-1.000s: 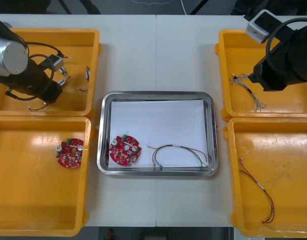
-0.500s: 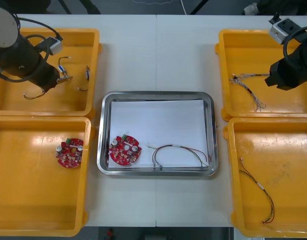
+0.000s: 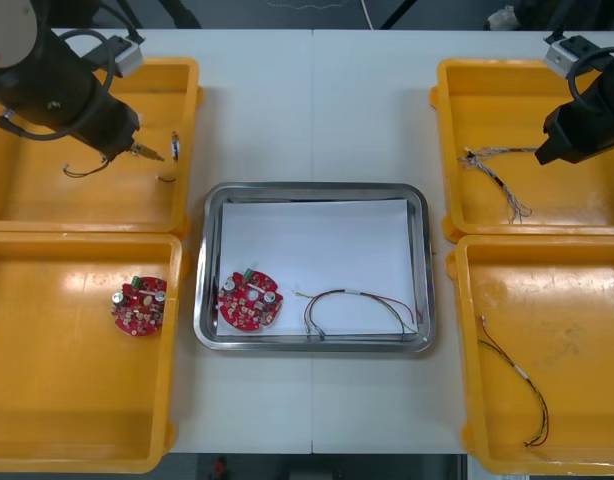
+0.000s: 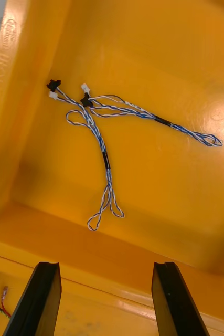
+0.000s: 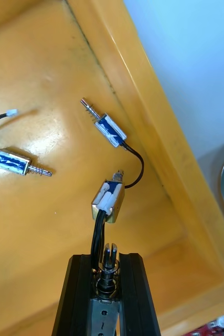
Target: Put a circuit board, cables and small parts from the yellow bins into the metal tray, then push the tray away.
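My left gripper hangs over the far left yellow bin, shut on two small metal parts with black leads, lifted off the bin floor. Two more small metal parts lie on the floor beyond the fingers. My right gripper stands open above the far right yellow bin. Twisted blue and white cables lie there ahead of its fingers. The metal tray, white inside, holds a round red circuit board and a red and yellow cable.
A second red circuit board lies in the near left bin. In the near right bin rests a red and yellow cable. Bare table lies beyond and in front of the tray.
My left arm has risen and swung toward the bin's far right side, carrying the two small metal parts. The right arm has drawn back toward the table's far right corner.
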Controlling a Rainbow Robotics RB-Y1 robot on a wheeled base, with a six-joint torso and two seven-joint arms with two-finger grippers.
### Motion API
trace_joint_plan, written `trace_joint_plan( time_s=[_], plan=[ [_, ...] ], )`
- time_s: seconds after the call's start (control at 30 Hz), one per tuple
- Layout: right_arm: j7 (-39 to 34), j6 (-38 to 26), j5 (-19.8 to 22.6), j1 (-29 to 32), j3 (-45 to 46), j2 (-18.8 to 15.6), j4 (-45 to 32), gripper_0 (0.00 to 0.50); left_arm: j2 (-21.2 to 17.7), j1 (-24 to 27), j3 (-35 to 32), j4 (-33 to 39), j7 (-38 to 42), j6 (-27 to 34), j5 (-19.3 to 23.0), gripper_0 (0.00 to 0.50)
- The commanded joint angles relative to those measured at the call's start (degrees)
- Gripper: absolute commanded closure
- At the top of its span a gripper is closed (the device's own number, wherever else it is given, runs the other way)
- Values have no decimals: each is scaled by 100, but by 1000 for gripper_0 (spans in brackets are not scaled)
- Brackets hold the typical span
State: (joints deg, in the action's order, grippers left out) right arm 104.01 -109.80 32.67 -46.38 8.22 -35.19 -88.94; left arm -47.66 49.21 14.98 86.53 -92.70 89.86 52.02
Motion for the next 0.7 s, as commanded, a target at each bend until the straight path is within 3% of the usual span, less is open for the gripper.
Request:
trace_joint_plan(
  time_s=[0.03, 0.23, 0.43, 0.7],
  plan=[
    [286, 169, -121, -574, 154, -181, 536, 0, -243, 300, -487, 286, 437, 199, 54, 500],
    [427, 661, -156, -644, 145, -154, 1098, 0, -243, 291, -557, 189, 366, 146, -95, 500],
    [532, 960, -191, -644, 127, -5, 1538, 0, -191, 291, -364, -444, -222, -390, -201, 500],
    [647, 1479, -297, -627, -119, 109, 2083, 0, -191, 291, 304, -1041, -381, -1199, -245, 500]
  ],
)
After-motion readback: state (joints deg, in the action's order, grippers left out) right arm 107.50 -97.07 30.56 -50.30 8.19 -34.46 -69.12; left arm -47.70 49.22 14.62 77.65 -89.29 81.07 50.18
